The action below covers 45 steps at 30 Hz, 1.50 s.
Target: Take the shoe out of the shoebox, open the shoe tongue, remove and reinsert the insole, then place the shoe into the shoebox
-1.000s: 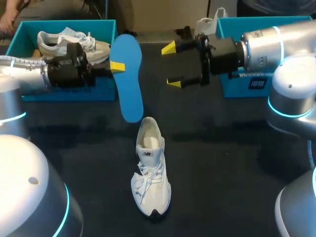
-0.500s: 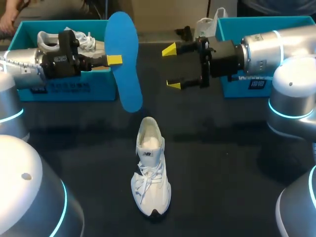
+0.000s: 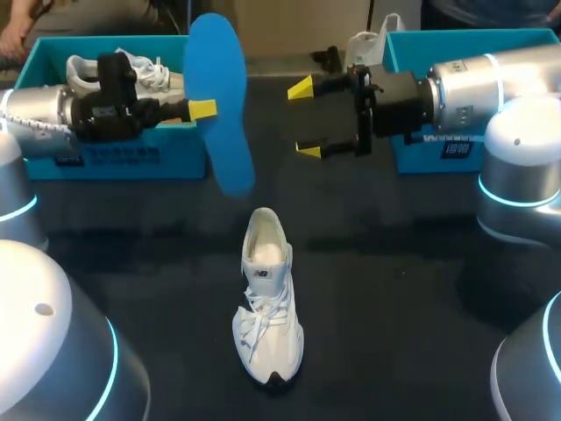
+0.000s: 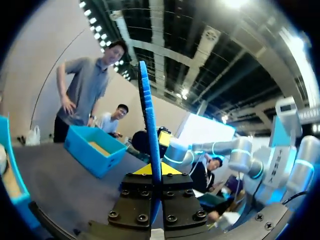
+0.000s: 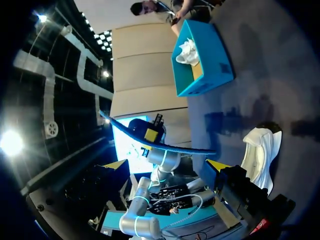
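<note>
My left gripper (image 3: 203, 110) is shut on a blue insole (image 3: 219, 101) and holds it upright in the air, in front of the left teal shoebox (image 3: 114, 160). From the left wrist the insole (image 4: 150, 125) shows edge-on between the fingers of that gripper (image 4: 154, 171). Just right of the insole, my right gripper (image 3: 304, 118) hangs open and holds nothing. A white shoe (image 3: 267, 298) stands on the dark table below, toe towards me. In the right wrist view the insole (image 5: 155, 140) lies ahead of my open gripper (image 5: 167, 165), with the shoe (image 5: 260, 155) beside it.
A second white shoe (image 3: 131, 74) lies in the left shoebox. Another teal shoebox (image 3: 412, 48) stands at the back right, behind my right arm. The dark table (image 3: 394, 289) stretches around the shoe.
My left arm has lifted the insole higher and a little further back, away from the shoe. The right arm has stayed where it was, still open.
</note>
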Available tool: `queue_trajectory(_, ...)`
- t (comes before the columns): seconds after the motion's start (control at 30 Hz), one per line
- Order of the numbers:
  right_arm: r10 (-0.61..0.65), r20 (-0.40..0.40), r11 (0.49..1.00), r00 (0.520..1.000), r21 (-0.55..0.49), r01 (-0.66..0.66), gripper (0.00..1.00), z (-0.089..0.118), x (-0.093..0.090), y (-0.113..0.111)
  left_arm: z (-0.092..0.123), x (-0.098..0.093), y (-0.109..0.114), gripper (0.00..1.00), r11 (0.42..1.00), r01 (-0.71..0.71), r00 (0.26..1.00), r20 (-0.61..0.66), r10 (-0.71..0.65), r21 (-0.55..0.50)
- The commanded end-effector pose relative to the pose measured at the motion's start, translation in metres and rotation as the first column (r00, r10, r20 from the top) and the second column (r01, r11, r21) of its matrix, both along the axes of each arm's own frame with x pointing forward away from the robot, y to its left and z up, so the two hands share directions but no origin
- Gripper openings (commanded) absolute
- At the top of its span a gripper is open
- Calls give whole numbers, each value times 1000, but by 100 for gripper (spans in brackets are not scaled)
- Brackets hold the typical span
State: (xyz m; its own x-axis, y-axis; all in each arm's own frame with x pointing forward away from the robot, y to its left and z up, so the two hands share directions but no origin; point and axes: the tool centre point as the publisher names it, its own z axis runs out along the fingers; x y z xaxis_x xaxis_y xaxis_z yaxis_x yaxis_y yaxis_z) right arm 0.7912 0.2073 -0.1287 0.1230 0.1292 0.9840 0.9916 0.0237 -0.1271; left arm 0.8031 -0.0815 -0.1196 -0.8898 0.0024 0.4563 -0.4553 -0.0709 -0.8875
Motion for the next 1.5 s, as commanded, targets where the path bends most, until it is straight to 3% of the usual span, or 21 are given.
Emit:
queue_trajectory(0.03,-2,0,1000,1000,-2,2,100,0,0,2,7,5,9,0,999,-24,965,261,15,34)
queue_trajectory(0.5,-2,0,1000,1000,-2,2,100,0,0,2,6,5,9,0,999,-28,957,291,17,33)
queue_trajectory(0.7,-2,0,1000,1000,-2,2,100,0,0,2,9,-5,12,0,993,-112,822,565,72,35)
queue_trajectory(0.87,-2,0,1000,1000,-2,2,100,0,0,2,13,-9,17,0,983,-181,615,780,117,-4)
queue_trajectory(1.23,-2,0,1000,1000,-2,2,100,0,0,2,13,-9,17,0,983,-181,615,780,117,-4)
queue_trajectory(1.4,-2,0,1000,1000,-2,2,100,0,0,2,16,-11,17,0,985,-165,425,898,110,-42)
queue_trajectory(1.5,-2,0,1000,1000,-2,2,100,0,0,2,15,-13,18,0,986,-156,238,967,95,-59)
